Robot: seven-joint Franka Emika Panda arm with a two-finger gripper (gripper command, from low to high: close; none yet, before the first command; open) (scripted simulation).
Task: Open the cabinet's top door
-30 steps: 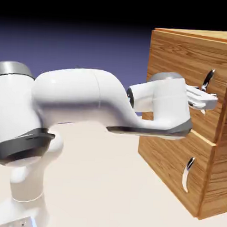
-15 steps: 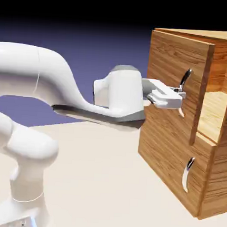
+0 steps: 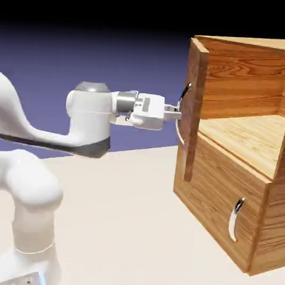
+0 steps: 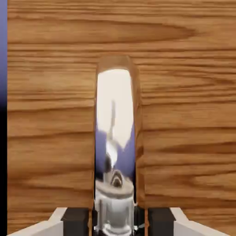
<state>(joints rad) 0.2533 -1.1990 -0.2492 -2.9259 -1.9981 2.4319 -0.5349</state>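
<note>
Gripping curved silver handle [image 3: 181, 120] | tool [image 3: 178, 113] shut | top door [image 3: 195, 112] open

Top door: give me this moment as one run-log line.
top door: swung wide open | gripper: closed on upper handle | lower door: shut | shelf space: exposed

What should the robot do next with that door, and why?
Maybe the gripper should keep hold of the handle and swing the top door a little wider, because it's gripping well and the door already stands open, showing the shelf inside.
</note>
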